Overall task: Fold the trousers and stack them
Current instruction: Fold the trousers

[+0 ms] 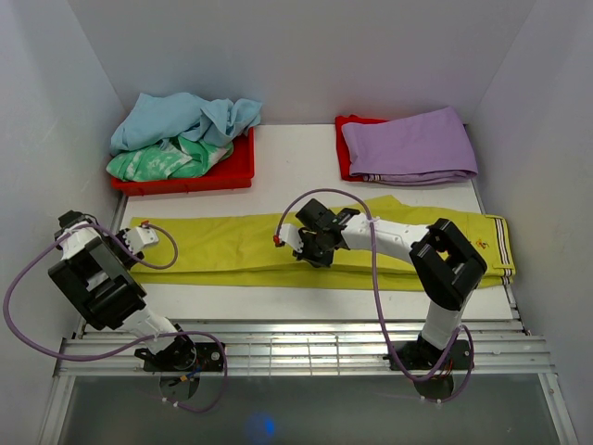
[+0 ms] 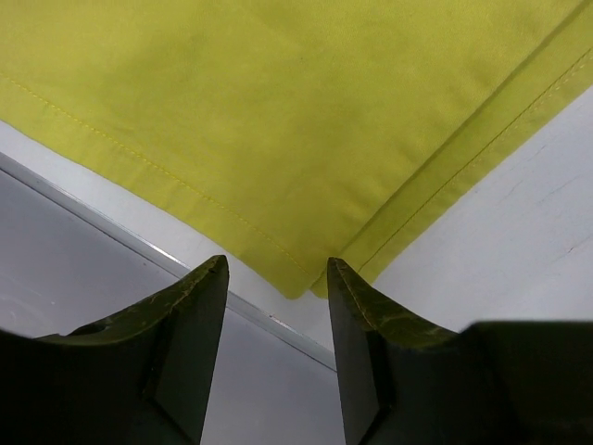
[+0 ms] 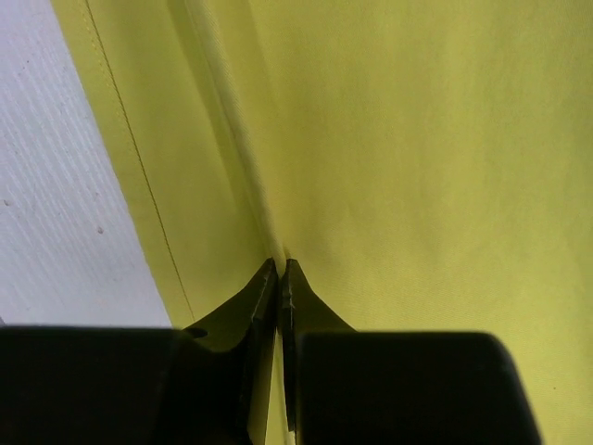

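Note:
The chartreuse-yellow trousers (image 1: 222, 246) lie flat across the white table, waistband at the right, leg cuffs at the left. My left gripper (image 1: 148, 237) hovers at the cuff end and is open. In the left wrist view the cuff corner (image 2: 301, 283) lies just ahead of the gripper (image 2: 276, 264), with nothing between the fingers. My right gripper (image 1: 306, 250) is down on the middle of the legs. The right wrist view shows it (image 3: 281, 264) shut, pinching a raised ridge of the yellow cloth (image 3: 417, 167).
A red tray (image 1: 236, 172) at the back left holds light blue and green-patterned garments. A folded lilac garment (image 1: 412, 148) lies on a red base at the back right. The table's metal left edge (image 2: 139, 243) runs close under the left fingers.

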